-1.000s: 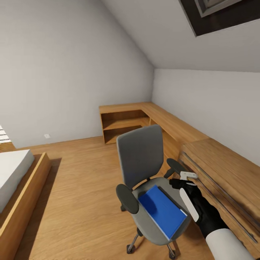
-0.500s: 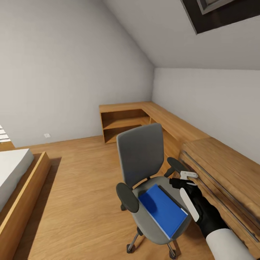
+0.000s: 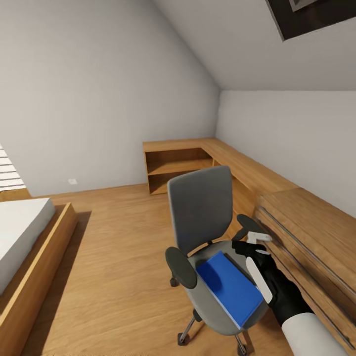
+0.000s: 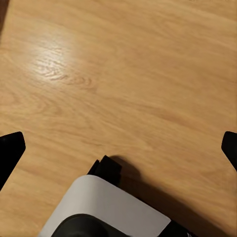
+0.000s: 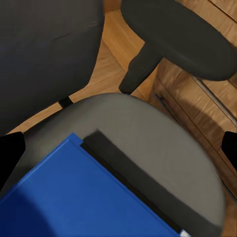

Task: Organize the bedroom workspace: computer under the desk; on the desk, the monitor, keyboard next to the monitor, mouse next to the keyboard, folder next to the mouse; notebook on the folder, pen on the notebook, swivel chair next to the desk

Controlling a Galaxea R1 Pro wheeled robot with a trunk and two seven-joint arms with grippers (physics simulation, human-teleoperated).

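- Head view: I'm in the bedroom, facing the swivel chair [image 3: 207, 242] standing on the wood floor [image 3: 113, 257], just beside the low wood shelf units [image 3: 277, 198] along the right wall.
- The folder [image 3: 228, 288] lies flat on the chair's grey seat, blue, between the two black armrests, one corner toward the chair back.
- My right gripper [image 3: 259, 261] hovers above the seat's right side, close to the folder's right edge and near the right armrest [image 3: 248, 223]. Nothing is held. Fingers look spread.
- Right wrist view confirms it: both black fingertips [image 5: 11, 153] sit at opposite picture edges, wide apart, with the folder [image 5: 74, 197], seat [image 5: 158, 153] and armrest [image 5: 182, 37] below.
- Left wrist view: left gripper fingertips [image 4: 11, 148] also far apart at the frame edges, nothing between them, bare floor [image 4: 128, 74] underneath.
- A bed [image 3: 22, 232] with a wood frame sits at far left.
- Skylight corner [image 3: 316, 15] in the sloped ceiling, top right.
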